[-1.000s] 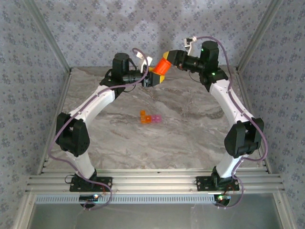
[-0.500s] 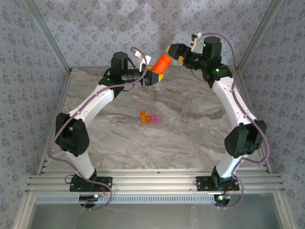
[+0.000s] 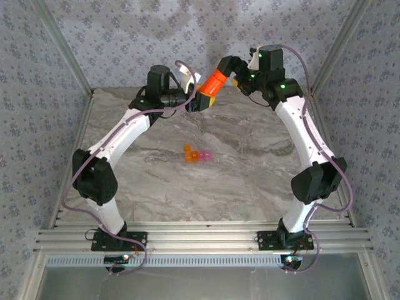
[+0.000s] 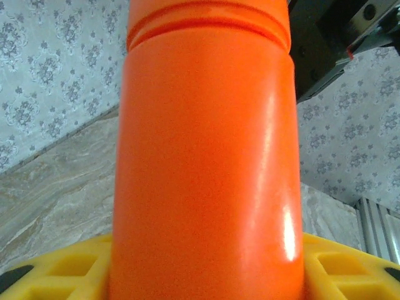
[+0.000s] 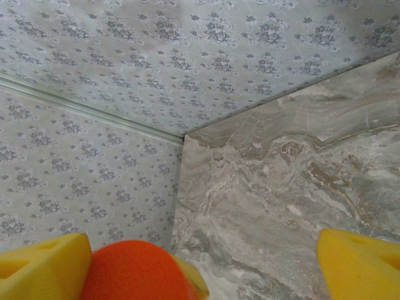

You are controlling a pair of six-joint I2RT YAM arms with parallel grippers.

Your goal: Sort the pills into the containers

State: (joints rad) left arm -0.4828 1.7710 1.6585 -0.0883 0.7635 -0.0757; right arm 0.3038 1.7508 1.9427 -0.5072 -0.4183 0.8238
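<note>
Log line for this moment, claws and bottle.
left claw: shut on orange cylindrical plastic bottle | right claw: open at cap | orange-pink plastic cube containers: on table

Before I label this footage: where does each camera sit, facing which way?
Top external: above, behind the bases, facing down at the table; both arms.
Left wrist: on the left gripper, facing the held bottle; yellow fingers.
Right wrist: on the open right gripper, facing the table's corner; yellow fingers.
Shared: the bottle, all three.
</note>
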